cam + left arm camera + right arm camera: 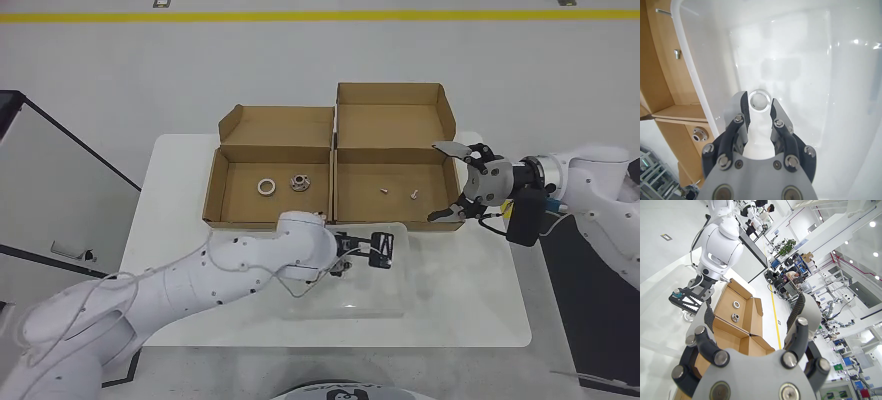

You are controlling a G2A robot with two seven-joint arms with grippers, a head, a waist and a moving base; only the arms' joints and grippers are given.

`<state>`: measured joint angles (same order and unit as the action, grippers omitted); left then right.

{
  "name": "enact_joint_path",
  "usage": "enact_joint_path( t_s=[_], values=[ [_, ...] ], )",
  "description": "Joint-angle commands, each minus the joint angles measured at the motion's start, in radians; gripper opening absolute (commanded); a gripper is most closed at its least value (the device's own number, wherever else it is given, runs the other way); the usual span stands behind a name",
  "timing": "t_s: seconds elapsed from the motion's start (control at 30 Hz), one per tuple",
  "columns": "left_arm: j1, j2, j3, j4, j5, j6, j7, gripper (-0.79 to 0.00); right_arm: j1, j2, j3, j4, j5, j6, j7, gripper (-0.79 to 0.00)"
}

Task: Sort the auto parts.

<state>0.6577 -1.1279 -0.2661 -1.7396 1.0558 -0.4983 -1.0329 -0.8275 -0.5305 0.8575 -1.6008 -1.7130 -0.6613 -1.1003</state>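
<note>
Left pincer (759, 103) open, lowered into clear tray (683, 49). Metal ring (760, 100) laid flat on tray floor between fingertips, jaws close on either side. Beside pincer, past tray rim: left cardboard box (225, 192) loaded with second ring (267, 186) and flanged hub (300, 182); right cardboard box (360, 170) with long bolt (663, 11) and short bolt (677, 54). Right pincer (440, 182) spread wide, held at right box's outer wall, well apart from metal ring.

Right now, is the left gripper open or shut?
Open: left gripper holds its black pads apart, either side of the silver metal ring in the clear plastic tray.
</note>
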Motion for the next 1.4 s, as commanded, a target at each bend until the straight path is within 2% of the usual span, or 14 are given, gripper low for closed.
enact_joint_path(
  t_s=[0.0,0.17,0.33,0.97,1.23,1.37],
  values=[
    [0.004,-0.007,0.004,0.011,0.023,-0.003,0.003,-0.477,0.000,0.000,0.000,0.000,0.000,0.000,0.000,0.000],
    [0.012,-0.028,0.015,0.044,0.056,-0.013,0.006,-0.523,0.000,0.000,0.000,0.000,0.000,0.000,0.000,0.000],
    [0.012,-0.053,0.025,0.073,0.087,-0.022,-0.009,-0.529,0.000,0.000,0.000,0.000,0.000,0.000,0.000,0.000],
    [0.029,-0.126,0.034,0.156,0.160,-0.054,-0.062,-0.486,0.000,0.000,0.000,0.000,0.000,0.000,0.000,0.000],
    [0.036,-0.139,0.014,0.162,0.153,-0.080,-0.084,-0.379,0.000,0.000,0.000,0.000,0.000,0.000,0.000,0.000],
    [0.039,-0.142,0.001,0.163,0.136,-0.099,-0.103,-0.197,0.000,0.000,0.000,0.000,0.000,0.000,0.000,0.000]
  ],
)
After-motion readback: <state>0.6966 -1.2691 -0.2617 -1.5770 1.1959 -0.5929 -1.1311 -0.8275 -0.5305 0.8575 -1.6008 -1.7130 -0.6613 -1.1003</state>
